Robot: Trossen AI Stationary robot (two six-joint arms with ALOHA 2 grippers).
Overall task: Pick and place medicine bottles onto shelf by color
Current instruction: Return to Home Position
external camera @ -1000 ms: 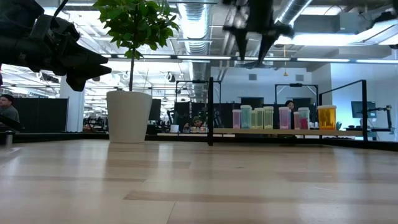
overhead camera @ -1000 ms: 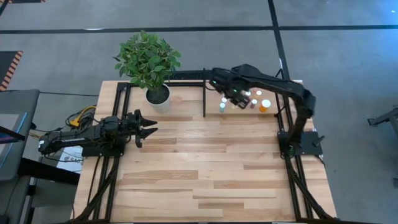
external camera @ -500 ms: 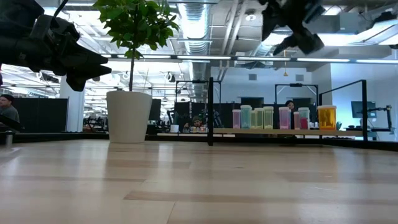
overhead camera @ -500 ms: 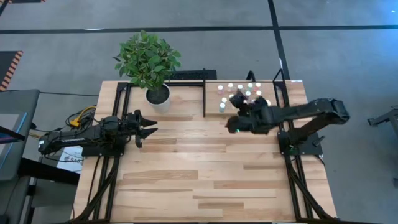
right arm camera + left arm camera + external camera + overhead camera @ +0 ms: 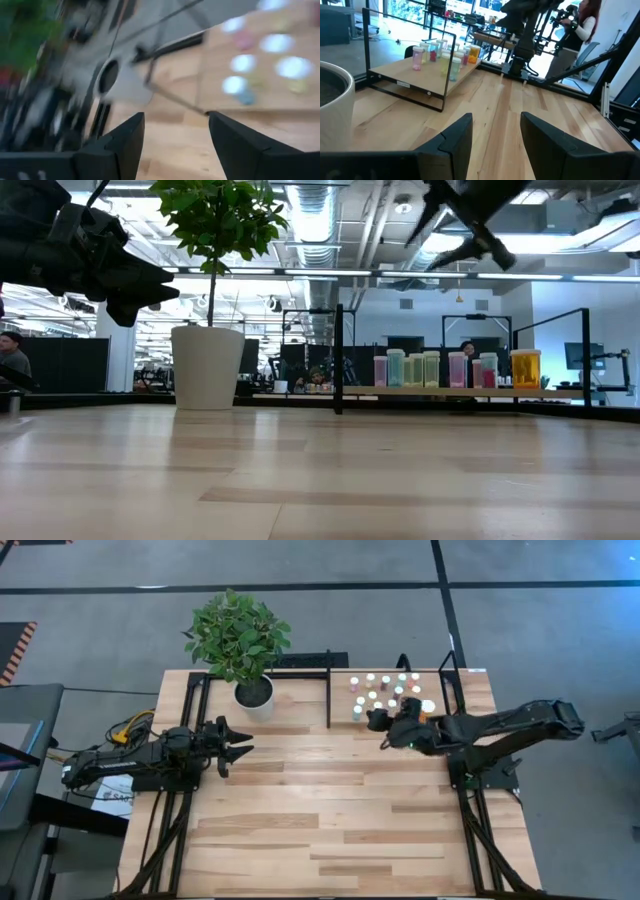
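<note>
Moved: over the last second we saw the right arm (image 5: 500,725) draw back from above the shelf (image 5: 340,690). The left arm (image 5: 120,765) and the bottles have not shifted.
Table (image 5: 320,810): plank top carrying both arms, the plant and the shelf.
Right arm: reaches in from the table's right edge and is stretched toward the shelf's front edge.
Left arm: lies low along the table's left side, pointing toward the middle.
Plant (image 5: 238,635): leafy, in a white pot (image 5: 208,367), at the far edge just left of the shelf.
Shelf: wood board in thin black bars, at the table's far right corner.
Right gripper (image 5: 377,721): from above it sits at the shelf's front edge. We see it level, high over the table and well above the caps (image 5: 460,240). Its own camera shows the fingers wide apart with nothing between them (image 5: 172,135).
Left gripper (image 5: 238,745): well apart from the shelf, fingers spread, nothing held (image 5: 497,125).
Medicine bottles (image 5: 385,695): all upright across most of the shelf's width, white caps in close rows. Pink and greenish bodies show from table height (image 5: 420,368). The nearest caps lie just beyond the right gripper, and none touches it.
Large orange bottle (image 5: 428,708): at the right end of the group (image 5: 525,367), just beside the right arm's wrist in the top view.
</note>
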